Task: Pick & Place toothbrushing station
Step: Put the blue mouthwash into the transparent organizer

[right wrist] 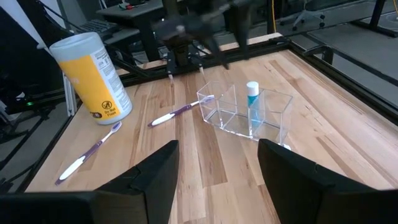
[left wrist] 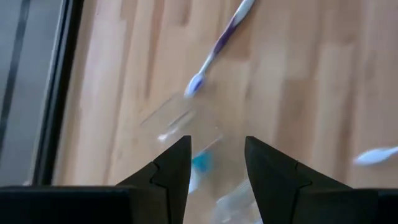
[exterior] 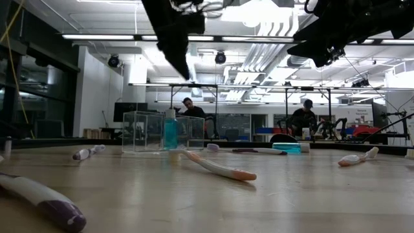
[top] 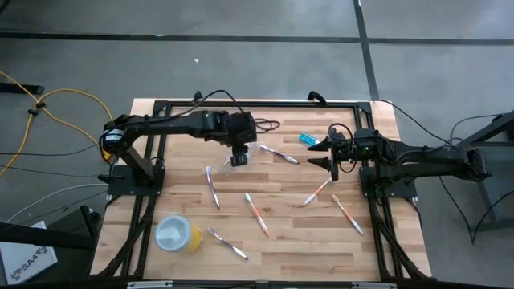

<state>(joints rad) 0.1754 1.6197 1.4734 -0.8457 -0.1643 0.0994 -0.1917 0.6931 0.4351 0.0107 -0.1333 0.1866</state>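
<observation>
A small clear plastic holder [right wrist: 245,115] stands upright on the wooden table near its far middle, also seen in the high view [top: 241,162]. A blue tube [right wrist: 252,102] stands on end inside it. My left gripper [left wrist: 217,146] hangs open just above the holder, pointing steeply down, with nothing between its fingers. A second blue tube [top: 307,140] lies flat to the holder's right. Several toothbrushes lie flat across the table, some purple [top: 213,186] and some orange [top: 257,213]. My right gripper [top: 317,155] waits open at the right, level and above the table, facing the holder.
A yellow cup with a pale top [top: 178,234] stands near the front left. More toothbrushes lie at the front [top: 227,243] and right [top: 347,213]. A black frame [top: 144,185] borders the table. People sit in the room beyond the table's far side.
</observation>
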